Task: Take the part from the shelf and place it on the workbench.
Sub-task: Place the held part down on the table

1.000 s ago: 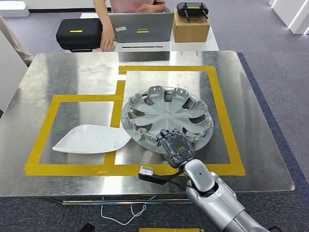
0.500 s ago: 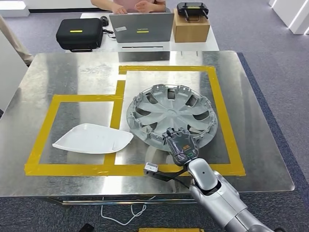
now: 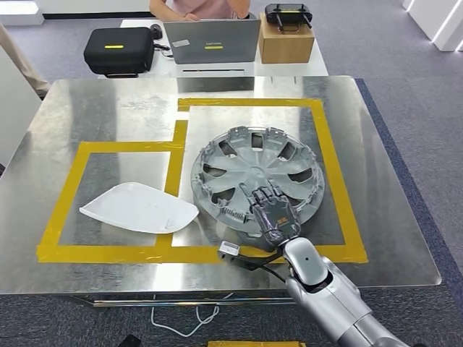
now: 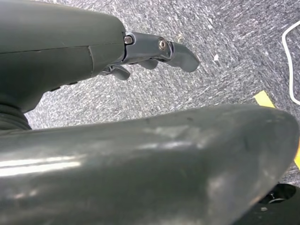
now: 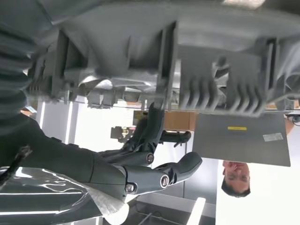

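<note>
Grey hubcap (image 3: 257,181) inside the right taped square on the bench (image 3: 82,116), lying flat. Right hand (image 3: 270,215) is open over the near rim. Looks light, stiff, thin and springy plastic; best held at rim or spoke openings. Left hand (image 4: 155,49) hangs, fingers apart, holding nothing

The hubcap (image 3: 257,176) is silver-grey, the workbench (image 3: 109,116) is shiny metal with yellow tape (image 3: 71,188) lines, and the curved panel (image 3: 139,208) is white.
</note>
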You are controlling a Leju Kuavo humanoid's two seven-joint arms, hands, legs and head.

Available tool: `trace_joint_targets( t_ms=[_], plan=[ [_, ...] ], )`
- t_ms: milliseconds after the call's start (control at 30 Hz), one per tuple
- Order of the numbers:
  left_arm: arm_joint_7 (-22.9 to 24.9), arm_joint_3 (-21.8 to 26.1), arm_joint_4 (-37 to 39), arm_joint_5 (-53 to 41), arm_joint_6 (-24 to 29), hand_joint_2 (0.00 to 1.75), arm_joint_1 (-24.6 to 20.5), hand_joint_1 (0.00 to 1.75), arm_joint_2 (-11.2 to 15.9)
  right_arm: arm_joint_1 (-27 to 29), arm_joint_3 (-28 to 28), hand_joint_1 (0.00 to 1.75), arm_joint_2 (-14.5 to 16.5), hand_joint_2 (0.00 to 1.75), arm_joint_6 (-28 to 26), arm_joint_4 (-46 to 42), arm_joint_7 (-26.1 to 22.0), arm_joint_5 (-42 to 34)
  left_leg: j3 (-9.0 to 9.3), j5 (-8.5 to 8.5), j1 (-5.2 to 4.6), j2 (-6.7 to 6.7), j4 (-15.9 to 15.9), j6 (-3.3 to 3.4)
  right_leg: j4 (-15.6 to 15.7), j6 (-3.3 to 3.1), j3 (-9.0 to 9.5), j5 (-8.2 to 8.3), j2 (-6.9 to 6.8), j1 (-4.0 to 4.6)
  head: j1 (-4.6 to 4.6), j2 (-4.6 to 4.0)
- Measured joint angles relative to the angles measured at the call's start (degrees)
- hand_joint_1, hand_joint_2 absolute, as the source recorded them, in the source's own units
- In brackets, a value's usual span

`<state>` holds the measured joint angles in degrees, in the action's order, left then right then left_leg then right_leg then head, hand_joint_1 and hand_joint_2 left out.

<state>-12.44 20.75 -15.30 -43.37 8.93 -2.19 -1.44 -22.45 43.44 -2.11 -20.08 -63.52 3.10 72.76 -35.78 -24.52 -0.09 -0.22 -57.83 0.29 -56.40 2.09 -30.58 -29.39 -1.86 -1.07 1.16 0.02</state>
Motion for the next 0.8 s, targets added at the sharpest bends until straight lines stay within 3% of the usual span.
trace_joint_targets(
  t_ms=[633, 733, 800],
  plan=[
    [0.0, 0.3, -0.1, -1.6, 2.0, 0.0, 0.2, 0.0, -0.1, 1.1, -0.5, 0.0, -0.1, 0.0, 0.5, -1.5, 0.0, -0.3, 0.01, -0.04, -0.04, 0.0, -0.1, 0.03, 0.1, 0.03, 0.02, 0.02, 0.0, -0.02, 0.0, 0.0],
    [0.1, 0.4, -0.1, -1.6, 2.0, 0.0, 0.2, 0.0, 0.0, 1.3, -0.6, 0.0, -0.1, 0.0, 0.5, -1.7, 0.0, -0.4, 0.07, -0.14, -0.29, -0.02, -0.1, 0.92, 0.5, 0.8, 0.32, 0.32, -0.08, -0.24, 0.06, 0.0],
    [0.3, 0.6, -0.1, -1.5, 2.0, 0.0, 0.2, 0.0, -0.1, 1.5, -0.7, 0.0, -0.1, 0.0, 0.5, -2.1, 0.0, -0.4, 0.63, 0.41, -0.04, 0.05, 0.8, 1.61, -0.1, 1.14, 0.07, -0.36, 0.22, -0.21, 0.03, 0.0]
  ],
)
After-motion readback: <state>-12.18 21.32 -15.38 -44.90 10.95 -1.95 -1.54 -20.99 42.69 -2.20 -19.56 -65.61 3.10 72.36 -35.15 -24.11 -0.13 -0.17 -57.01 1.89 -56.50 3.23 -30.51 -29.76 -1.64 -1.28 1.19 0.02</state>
